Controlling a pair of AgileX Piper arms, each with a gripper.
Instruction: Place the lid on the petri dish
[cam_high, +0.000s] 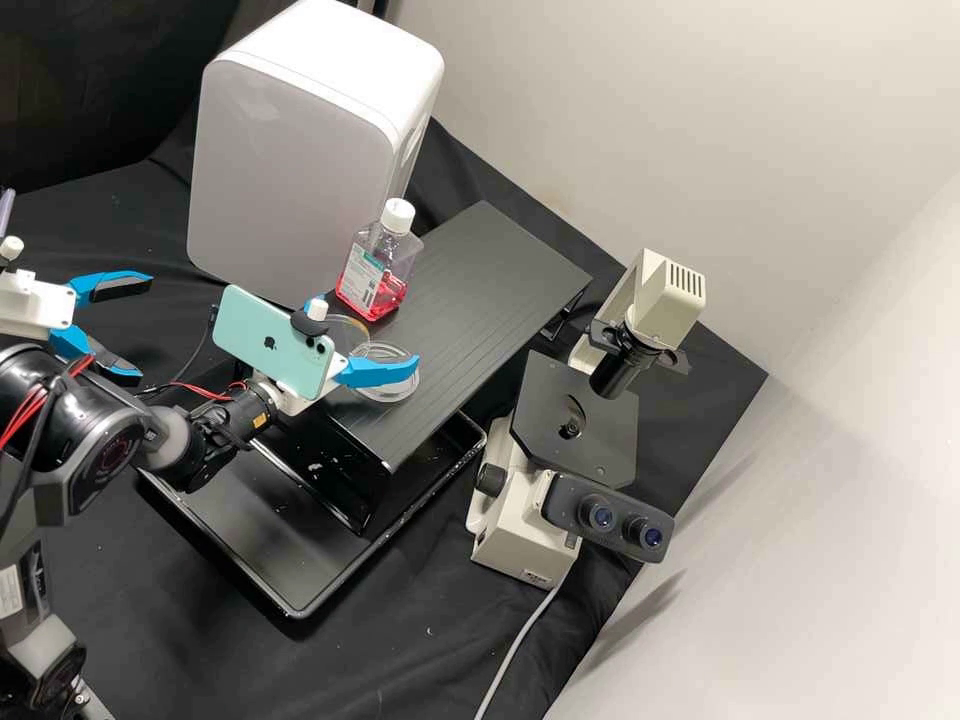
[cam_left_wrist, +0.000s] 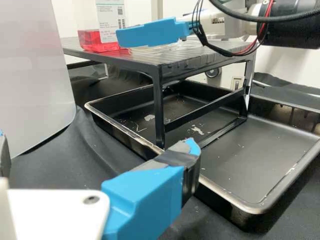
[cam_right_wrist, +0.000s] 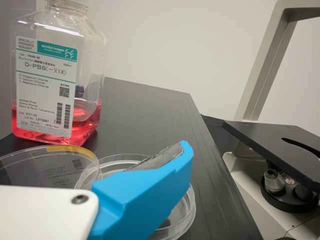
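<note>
High view shows the right hand (cam_high: 358, 338) open and empty over the shelf (cam_high: 500, 270), one finger (cam_right_wrist: 150, 192) above the petri dish (cam_right_wrist: 175, 216), with what seems the lid (cam_right_wrist: 47, 167) lying just beside that finger. Grasping looks like the step in hand; next the hand must pinch the lid's rim and lift it.

Left claw (cam_high: 100, 322) wide open; right claw (cam_high: 347, 340) outstretched, fingers apart.
</note>
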